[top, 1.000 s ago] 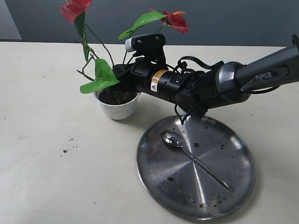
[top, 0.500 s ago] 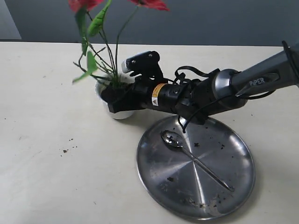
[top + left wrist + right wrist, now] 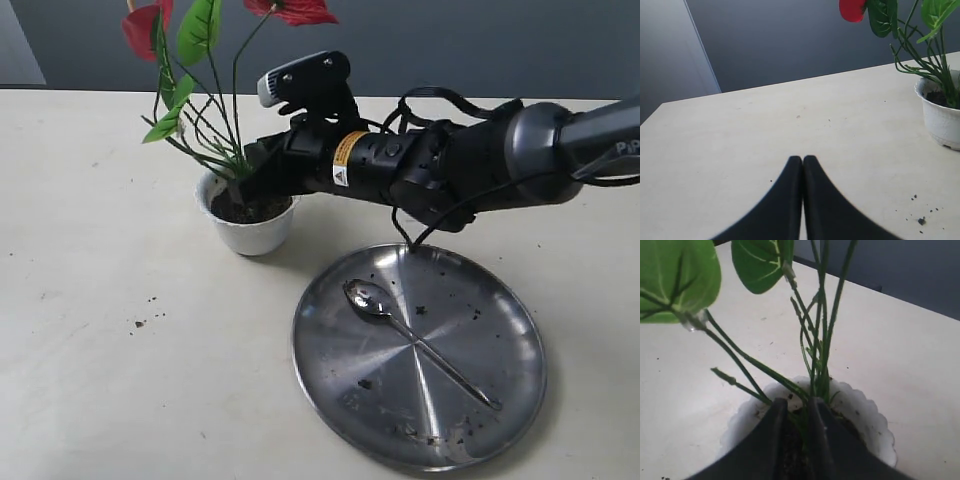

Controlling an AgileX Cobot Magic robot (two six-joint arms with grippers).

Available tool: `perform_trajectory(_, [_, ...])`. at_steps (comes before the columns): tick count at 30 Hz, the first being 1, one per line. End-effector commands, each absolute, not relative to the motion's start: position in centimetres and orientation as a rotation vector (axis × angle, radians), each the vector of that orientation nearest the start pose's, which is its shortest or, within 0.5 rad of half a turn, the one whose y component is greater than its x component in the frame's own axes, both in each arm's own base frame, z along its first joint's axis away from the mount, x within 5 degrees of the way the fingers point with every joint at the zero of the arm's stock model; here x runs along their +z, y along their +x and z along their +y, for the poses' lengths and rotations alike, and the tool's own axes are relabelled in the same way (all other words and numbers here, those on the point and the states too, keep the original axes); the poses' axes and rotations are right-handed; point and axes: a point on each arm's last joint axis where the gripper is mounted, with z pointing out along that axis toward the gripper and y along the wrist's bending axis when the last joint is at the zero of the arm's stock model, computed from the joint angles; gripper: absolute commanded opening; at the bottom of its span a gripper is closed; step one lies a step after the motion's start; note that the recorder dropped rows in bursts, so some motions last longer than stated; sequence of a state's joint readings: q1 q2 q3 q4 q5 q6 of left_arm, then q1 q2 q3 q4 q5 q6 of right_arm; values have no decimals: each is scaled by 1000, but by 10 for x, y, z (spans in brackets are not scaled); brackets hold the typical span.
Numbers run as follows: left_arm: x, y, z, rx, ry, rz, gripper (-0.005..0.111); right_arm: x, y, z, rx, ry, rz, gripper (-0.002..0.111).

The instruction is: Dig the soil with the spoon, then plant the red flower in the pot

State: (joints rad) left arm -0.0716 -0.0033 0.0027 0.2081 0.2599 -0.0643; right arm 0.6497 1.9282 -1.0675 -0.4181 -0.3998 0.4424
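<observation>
Stems of the red artificial anthurium flower [image 3: 200,130] now stand upright in the small white scalloped pot [image 3: 250,235], frame's upper left, raised from their earlier lean; right end effector [image 3: 796,440] has let go of them, planting nearly done

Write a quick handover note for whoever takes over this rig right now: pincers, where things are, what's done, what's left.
Right pincer: slightly open, holding nothing, by the red flower stems above the pot.
Left pincer: shut, holding nothing, above bare table beside the pot.
Spoon: lying on the steel plate among soil crumbs.
Done: digging appears finished; flower stands in the pot.
Left: back the right arm out, check that the flower stays upright.
</observation>
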Motion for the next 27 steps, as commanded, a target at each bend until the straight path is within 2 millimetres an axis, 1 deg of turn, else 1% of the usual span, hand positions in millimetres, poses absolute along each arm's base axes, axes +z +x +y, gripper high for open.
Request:
perform_trajectory(1, [191, 55, 1, 84, 138, 1727, 2, 216, 308, 237, 439, -693, 2019, 1])
perform_trajectory(2, [191, 55, 1, 84, 138, 1727, 2, 223, 303, 231, 397, -707, 2034, -1])
perform_trajectory(3, [191, 55, 1, 84, 138, 1727, 2, 236, 289, 216, 316, -747, 2049, -1])
perform_trajectory(4, [191, 55, 1, 84, 138, 1727, 2, 243, 280, 208, 292, -758, 2046, -1])
perform_trajectory(5, [191, 55, 1, 84, 138, 1727, 2, 252, 262, 190, 270, -762, 2031, -1])
perform_trajectory(6, [191, 55, 1, 84, 138, 1727, 2, 256, 252, 179, 267, -747, 2022, -1])
perform_trajectory(7, [191, 55, 1, 84, 138, 1727, 2, 262, 233, 159, 262, -720, 2008, -1])
perform_trajectory(8, [191, 55, 1, 84, 138, 1727, 2, 264, 222, 149, 258, -707, 2001, -1])
perform_trajectory(9, [191, 55, 1, 84, 138, 1727, 2, 265, 203, 132, 237, -679, 2017, -1])
perform_trajectory(11, [191, 55, 1, 84, 138, 1727, 2, 270, 188, 118, 214, -649, 2025, -1])
perform_trajectory(14, [191, 55, 1, 84, 138, 1727, 2, 283, 173, 104, 205, -594, 2019, -1])
perform_trajectory(20, [191, 55, 1, 84, 138, 1727, 2, 303, 157, 93, 228, -555, 1924, -1])
perform_trajectory(23, [191, 55, 1, 84, 138, 1727, 2, 308, 153, 90, 232, -546, 1899, -1])
perform_trajectory(27, [191, 55, 1, 84, 138, 1727, 2, 309, 152, 89, 230, -551, 1888, -1])
